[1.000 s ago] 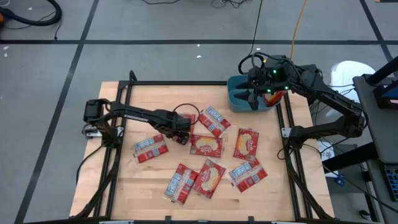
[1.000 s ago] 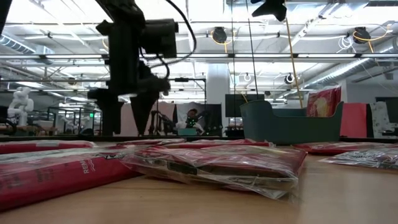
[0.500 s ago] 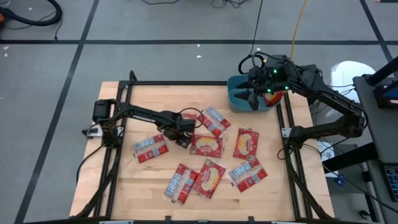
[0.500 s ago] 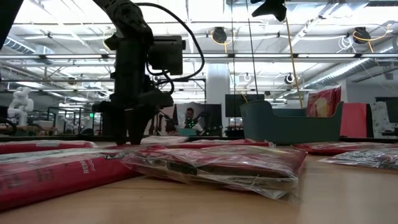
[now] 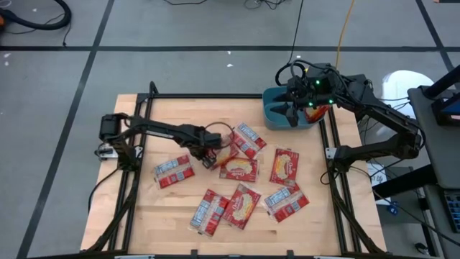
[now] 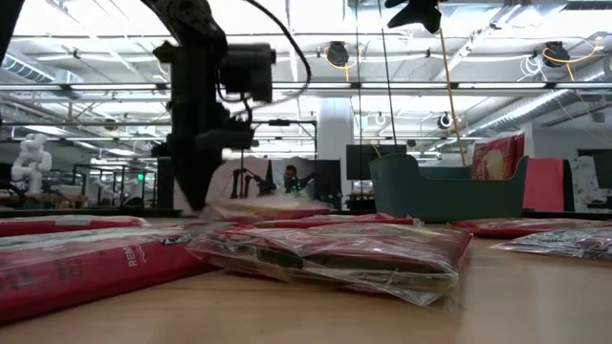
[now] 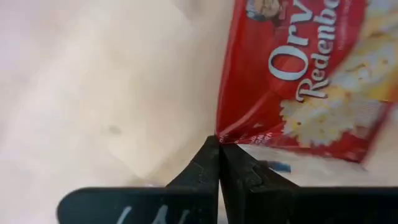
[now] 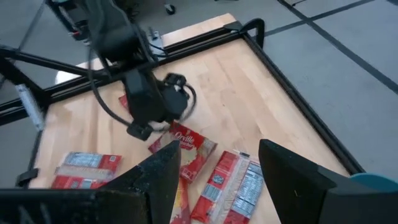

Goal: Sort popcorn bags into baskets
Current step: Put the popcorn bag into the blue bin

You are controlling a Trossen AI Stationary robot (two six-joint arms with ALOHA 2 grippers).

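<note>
Looking down from above, you see the left gripper (image 5: 209, 154) closed tight on the corner of one popcorn bag (image 7: 298, 74), near the middle of the wooden tabletop (image 5: 172, 208). The other popcorn bags (image 5: 242, 203) lie flat around it. The right gripper (image 8: 217, 168) hangs above the teal basket (image 5: 272, 108) at the far right corner, with its fingers apart and holding nothing.

You can read white letters "Orv" and under them "Redenb", both cut by the frame edge, on the red popcorn bag (image 7: 298, 81) in the upper right of the left wrist view. In the low view, lower left, the nearest red packet (image 6: 86, 272) shows white letters like "REM", not fully clear.
</note>
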